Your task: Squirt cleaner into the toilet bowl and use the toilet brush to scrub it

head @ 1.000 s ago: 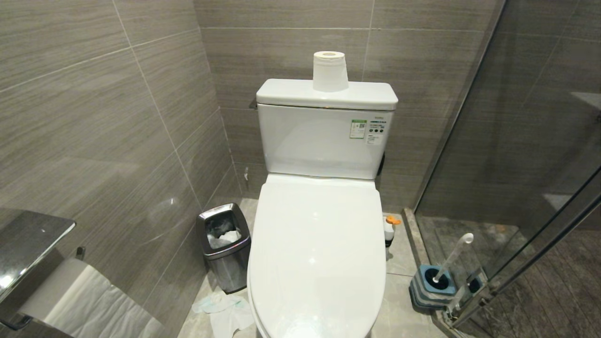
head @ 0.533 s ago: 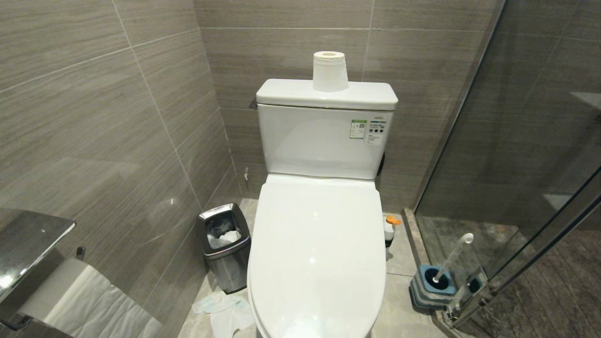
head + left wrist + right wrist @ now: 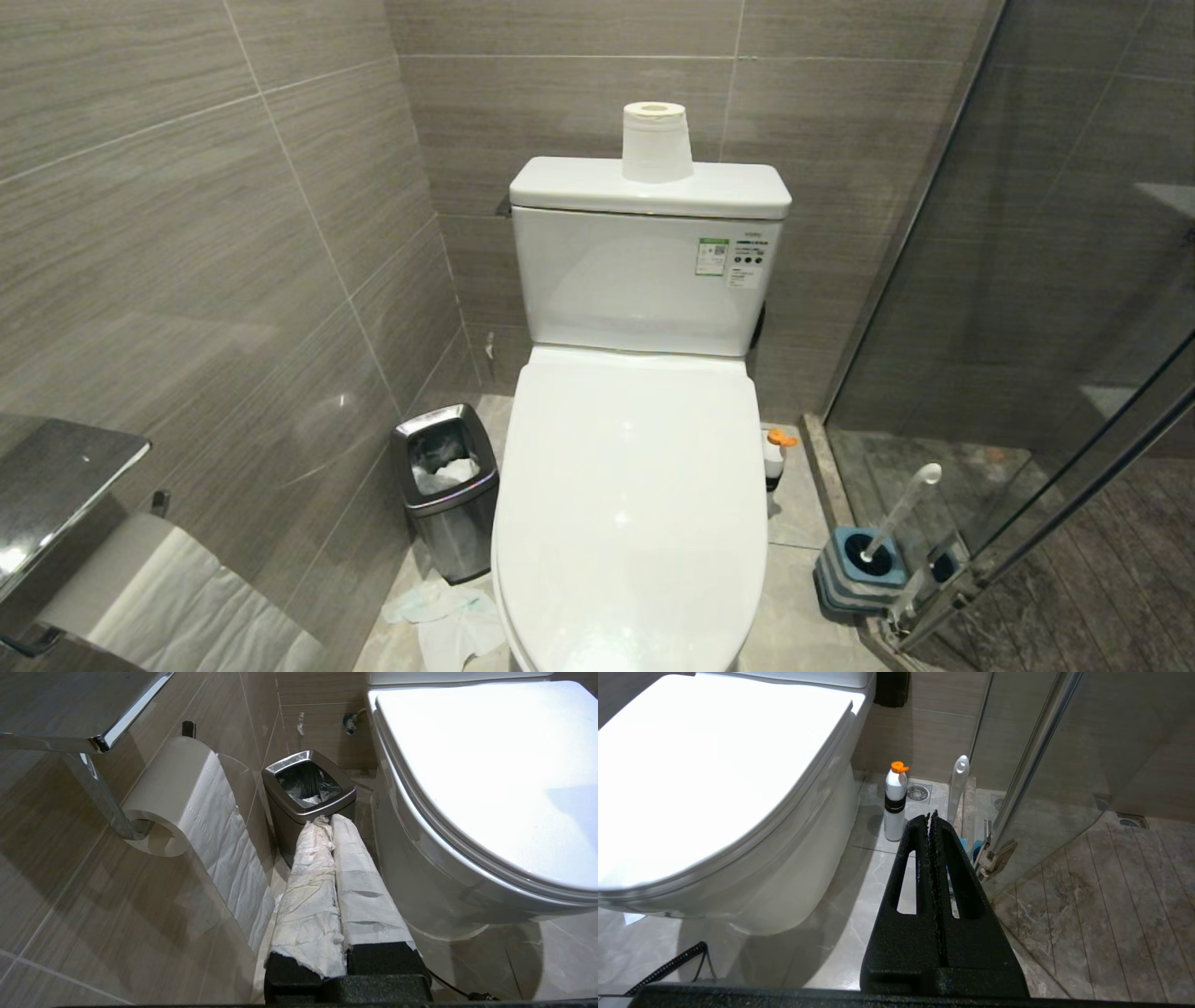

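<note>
The white toilet bowl (image 3: 635, 504) stands straight ahead with its lid down, so the basin is hidden. The cleaner (image 3: 774, 457) (image 3: 895, 805), a white bottle with an orange cap, stands on the floor to the right of the toilet. Further right the toilet brush (image 3: 901, 513) (image 3: 958, 786) leans in its blue-and-grey holder (image 3: 864, 569) by the glass door. Neither arm shows in the head view. My left gripper (image 3: 327, 820), its fingers wrapped in white paper, is shut and empty left of the bowl. My right gripper (image 3: 931, 815) is shut and empty, short of the cleaner.
A steel bin (image 3: 446, 485) with a black liner stands left of the toilet, crumpled paper (image 3: 443, 616) on the floor before it. A wall paper-roll holder (image 3: 56, 504) is at the near left. A paper roll (image 3: 656, 142) stands on the tank. A glass shower door (image 3: 1027, 373) closes the right.
</note>
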### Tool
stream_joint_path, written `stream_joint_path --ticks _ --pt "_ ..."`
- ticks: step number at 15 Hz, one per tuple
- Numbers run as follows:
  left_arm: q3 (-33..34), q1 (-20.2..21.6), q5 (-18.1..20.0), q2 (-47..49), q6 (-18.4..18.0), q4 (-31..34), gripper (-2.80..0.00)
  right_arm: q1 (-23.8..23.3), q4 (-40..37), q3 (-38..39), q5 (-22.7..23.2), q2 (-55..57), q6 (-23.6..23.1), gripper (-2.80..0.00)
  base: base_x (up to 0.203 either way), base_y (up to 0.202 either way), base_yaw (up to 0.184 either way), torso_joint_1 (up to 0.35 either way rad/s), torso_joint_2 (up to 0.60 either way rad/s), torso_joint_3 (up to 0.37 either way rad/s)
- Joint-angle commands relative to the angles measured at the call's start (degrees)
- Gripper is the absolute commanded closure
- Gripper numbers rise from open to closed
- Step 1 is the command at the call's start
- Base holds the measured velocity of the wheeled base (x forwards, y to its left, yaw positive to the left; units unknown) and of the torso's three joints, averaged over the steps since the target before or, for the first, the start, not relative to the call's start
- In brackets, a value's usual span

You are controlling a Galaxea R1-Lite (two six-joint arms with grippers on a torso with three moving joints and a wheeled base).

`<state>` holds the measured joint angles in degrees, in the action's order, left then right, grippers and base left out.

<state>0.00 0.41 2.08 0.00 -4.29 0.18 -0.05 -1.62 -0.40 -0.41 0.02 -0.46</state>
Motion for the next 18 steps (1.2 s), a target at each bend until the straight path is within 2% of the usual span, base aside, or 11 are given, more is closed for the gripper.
stream_joint_path --ticks 1,4,7,18 --pt "0.0 0.0 -0.1 0.1 0.2 0.0 0.0 0.0 0.6 0.1 -0.1 0.0 0.1 0.0 0.0 0.0 0.0 0.0 0.0 0.0" --pt "0.0 0.0 -0.2 0.1 1.5 0.1 0.0 0.0 0.6 0.1 -0.3 0.0 0.5 0.0 0.0 0.0 0.0 0.0 0.0 0.0" --pt "0.0 0.0 -0.2 0.1 1.6 0.1 0.0 0.0 0.6 0.0 -1.4 0.0 3.5 0.0 0.0 0.0 0.0 0.0 0.0 0.0" --pt "0.0 0.0 -0.2 0.1 1.6 0.1 0.0 0.0 0.7 0.1 -1.5 0.0 3.6 0.0 0.0 0.0 0.0 0.0 0.0 0.0"
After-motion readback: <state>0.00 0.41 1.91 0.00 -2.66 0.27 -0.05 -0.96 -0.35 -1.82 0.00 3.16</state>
